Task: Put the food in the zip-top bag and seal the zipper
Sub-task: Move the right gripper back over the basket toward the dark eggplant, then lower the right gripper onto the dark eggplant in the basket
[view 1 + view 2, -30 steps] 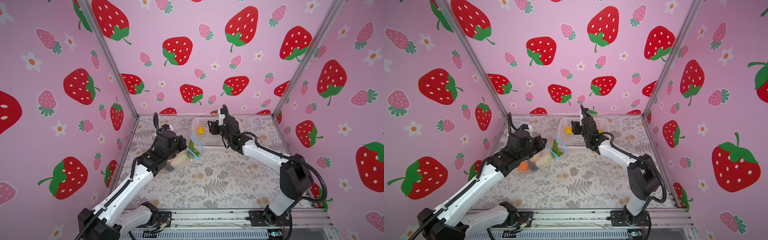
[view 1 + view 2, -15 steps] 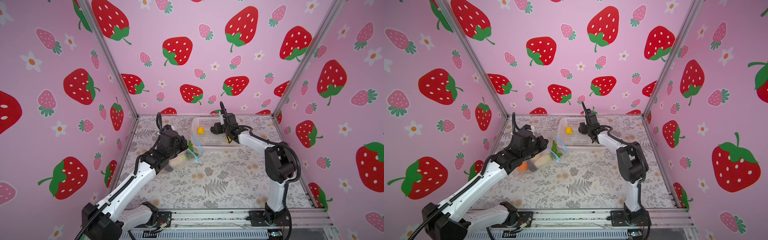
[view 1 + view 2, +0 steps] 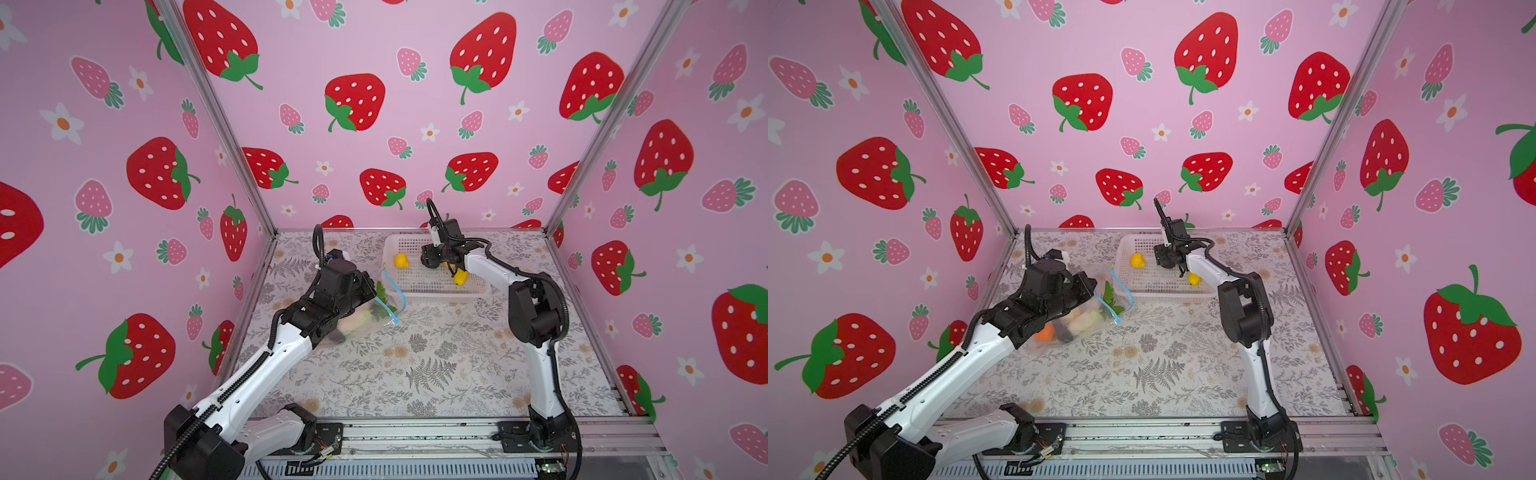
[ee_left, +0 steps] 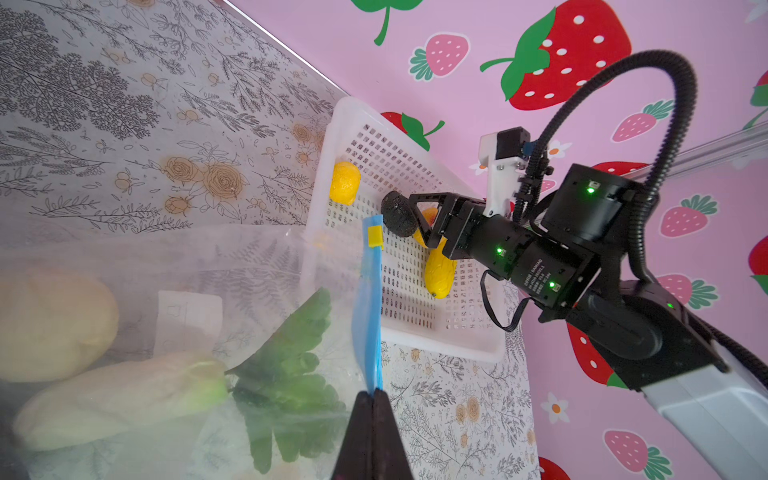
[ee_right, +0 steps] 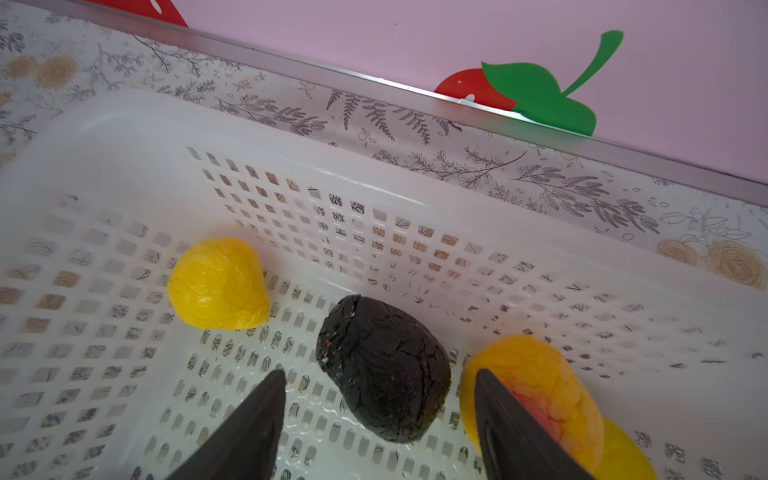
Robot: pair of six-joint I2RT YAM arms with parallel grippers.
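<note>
The clear zip-top bag (image 3: 376,313) (image 3: 1090,322) lies left of the basket, its mouth raised. My left gripper (image 4: 374,392) is shut on its light-blue zipper (image 4: 370,307), whose yellow tab (image 4: 375,237) is at the far end. In the bag are a cream piece (image 4: 54,324), a pale vegetable (image 4: 120,395) with green leaves (image 4: 291,374), and an orange piece (image 3: 1045,332). My right gripper (image 5: 380,374) is open inside the basket, its fingers either side of a dark piece (image 5: 382,365). A yellow piece (image 5: 218,284) and an orange-yellow piece (image 5: 536,382) lie beside it.
The white perforated basket (image 3: 436,293) (image 5: 124,124) stands at the back, close to the rear wall, with another yellow piece (image 3: 459,277) near its front. Pink strawberry walls enclose three sides. Floral table surface (image 3: 415,365) spreads in front of the bag and basket.
My right gripper has dropped into the basket and opened wider around the dark piece, its elbow folding back. My left gripper still holds the bag, shifted slightly.
</note>
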